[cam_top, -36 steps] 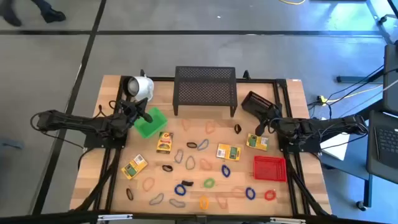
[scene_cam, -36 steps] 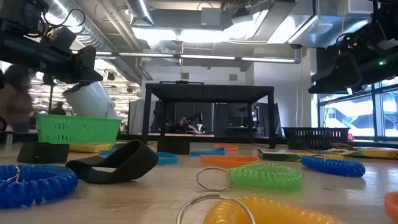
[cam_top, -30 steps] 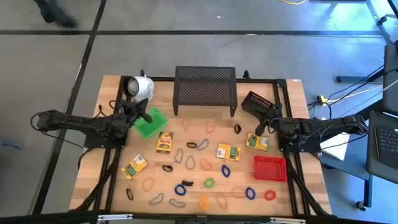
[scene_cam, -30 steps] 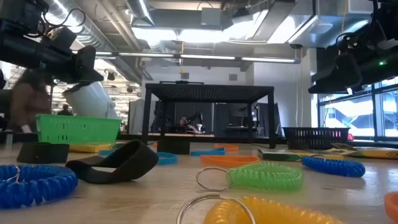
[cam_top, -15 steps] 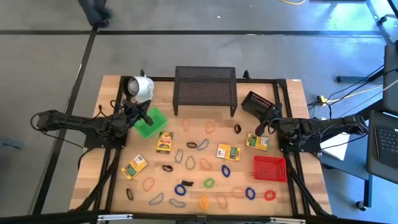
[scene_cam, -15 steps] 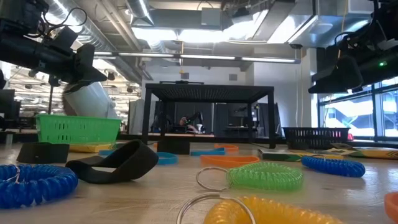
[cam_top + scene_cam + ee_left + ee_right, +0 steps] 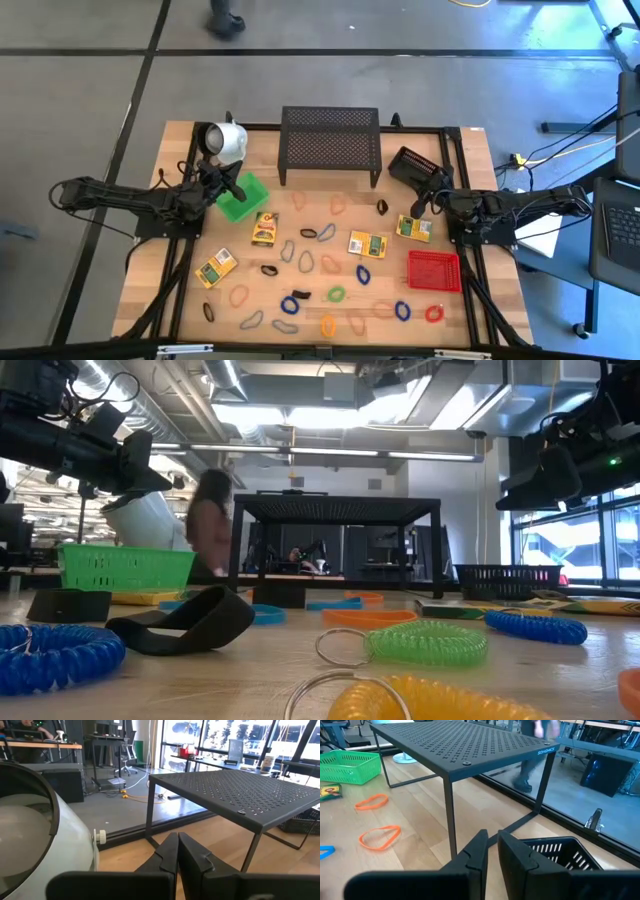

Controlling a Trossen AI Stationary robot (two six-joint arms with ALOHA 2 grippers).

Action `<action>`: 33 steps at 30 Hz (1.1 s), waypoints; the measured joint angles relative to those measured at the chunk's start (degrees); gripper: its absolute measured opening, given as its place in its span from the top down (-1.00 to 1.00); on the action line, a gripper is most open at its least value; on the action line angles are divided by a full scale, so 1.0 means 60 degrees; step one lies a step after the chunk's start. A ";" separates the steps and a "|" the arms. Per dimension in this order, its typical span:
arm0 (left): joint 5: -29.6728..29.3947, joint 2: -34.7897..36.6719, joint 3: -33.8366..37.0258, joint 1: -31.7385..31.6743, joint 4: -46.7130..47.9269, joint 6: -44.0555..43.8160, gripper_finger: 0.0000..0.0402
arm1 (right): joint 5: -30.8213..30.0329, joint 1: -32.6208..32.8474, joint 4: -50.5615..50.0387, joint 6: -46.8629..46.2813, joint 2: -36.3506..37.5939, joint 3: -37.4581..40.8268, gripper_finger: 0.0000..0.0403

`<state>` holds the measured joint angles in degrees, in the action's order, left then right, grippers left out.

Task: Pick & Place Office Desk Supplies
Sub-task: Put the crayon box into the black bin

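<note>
Loops (image 7: pixel 306 260) of thin coiled cord and flat bands, in blue, orange, green, black and red, lie scattered over the pale wooden table (image 7: pixel 450 310), with four flat yellow boxes (image 7: pixel 366 244) among them. The low view shows the spiral ribbing of a green loop (image 7: pixel 428 644) with its metal ring, which the high view cannot. The black mesh shelf (image 7: pixel 330 145) stands at the far edge, its perforations clearest from the wrists. The left gripper (image 7: pixel 222 183), fingers pressed together and empty, hangs between the white mug (image 7: pixel 225 140) and green basket (image 7: pixel 242 197). The right gripper (image 7: pixel 424 197), nearly closed with a thin gap, holds nothing beside the black basket (image 7: pixel 411 163). A red basket (image 7: pixel 434 270) sits near the right edge. A person's figure beyond the table is blurred.
</note>
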<state>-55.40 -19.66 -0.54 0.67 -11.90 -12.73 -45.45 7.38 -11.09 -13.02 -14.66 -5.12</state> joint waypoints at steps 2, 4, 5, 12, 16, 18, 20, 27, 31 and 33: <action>0.0000 0.0000 0.0000 0.0000 -0.0013 0.0001 0.98 | 0.0034 0.0000 -0.0002 -0.0002 0.0000 0.0000 0.78; -0.0001 0.0000 0.0000 0.0000 0.0001 0.0003 0.98 | 0.0214 0.0000 0.0000 -0.0022 0.0000 0.0001 0.78; -0.0016 0.0000 0.0000 0.0000 0.0005 0.0003 0.98 | 0.0309 0.0000 -0.0001 -0.0136 0.0000 0.0002 0.78; -0.0084 0.0000 0.0000 0.0000 0.0012 0.0002 0.98 | 0.1516 0.0000 0.0026 -0.0984 0.0000 0.0002 0.78; -0.0080 0.0000 0.0000 0.0000 0.0010 0.0004 0.98 | 0.2013 -0.0004 0.0029 -0.1047 0.0000 0.0000 0.78; -0.0069 0.0000 0.0000 0.0000 0.0012 0.0001 0.98 | 0.2010 -0.0004 0.0029 -0.1347 0.0000 0.0000 0.78; 0.0043 0.0000 0.0000 0.0000 0.0012 0.0004 0.98 | 0.2010 -0.0004 0.0052 -0.1627 0.0000 0.0001 0.78; 0.1213 0.0000 0.0000 0.0000 0.0008 0.0000 0.98 | 0.2007 -0.0004 0.0281 -0.1763 0.0000 0.0003 0.78; 0.1378 0.0000 0.0000 -0.0004 -0.0055 0.0055 0.98 | 0.2000 -0.0004 0.0281 -0.1763 0.0000 0.0001 0.78; 0.1204 0.0000 -0.0004 -0.0007 -0.0083 0.0072 0.98 | 0.1978 -0.0004 0.0293 -0.1760 0.0000 0.0000 0.78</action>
<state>-48.17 -19.66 -0.56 0.62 -12.40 -12.30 -33.58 7.35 -9.34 -23.58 -14.66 -5.12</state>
